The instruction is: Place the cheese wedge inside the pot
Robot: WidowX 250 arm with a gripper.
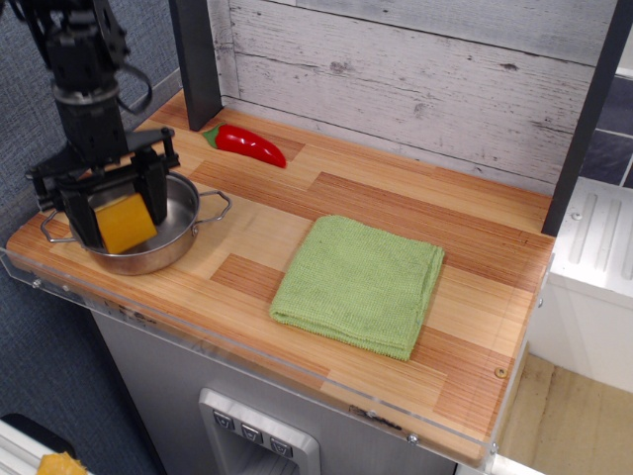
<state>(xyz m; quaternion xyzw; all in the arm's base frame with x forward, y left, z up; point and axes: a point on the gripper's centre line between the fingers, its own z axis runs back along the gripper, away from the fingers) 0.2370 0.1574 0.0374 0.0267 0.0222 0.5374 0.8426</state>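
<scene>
The cheese wedge (124, 223) shows an orange-yellow face and sits between the black fingers of my gripper (121, 220). The gripper is shut on it and holds it low over the left half of the pot (183, 233). The pot is a shiny round steel pot with thin wire loop handles, at the left end of the wooden table. The arm comes down from the top left and hides much of the pot's inside. I cannot tell whether the cheese touches the pot's bottom.
A red pepper (247, 144) lies at the back, right of the pot. A folded green cloth (361, 284) lies in the middle of the table. A dark post (194, 59) stands at the back left. The table's front edge (59, 282) is close to the pot.
</scene>
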